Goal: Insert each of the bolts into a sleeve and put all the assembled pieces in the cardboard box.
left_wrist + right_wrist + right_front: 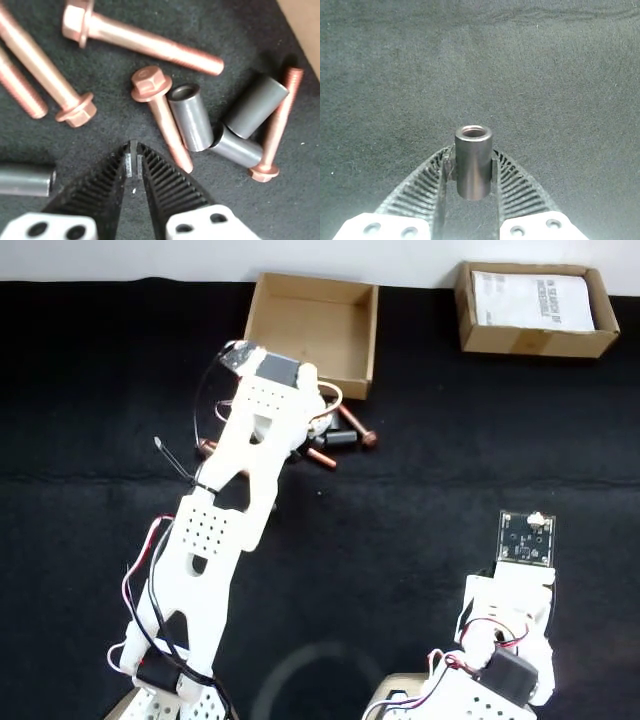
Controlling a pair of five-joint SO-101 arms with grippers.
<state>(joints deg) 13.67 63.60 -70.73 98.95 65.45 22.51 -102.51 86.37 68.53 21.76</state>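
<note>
1. The left claw (133,161) hangs low over the scattered bolts (161,120) and sleeves (190,118), its tips almost together and gripping nothing
2. These parts lie on the black counter (450,460), just beside the open cardboard box (312,328)
3. The right claw (472,172) pinches one dark sleeve (473,162) upright between its fingers, well apart from the other parts

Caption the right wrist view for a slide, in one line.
Right gripper shut on a dark sleeve, its open end toward the camera, black tabletop behind.
</note>
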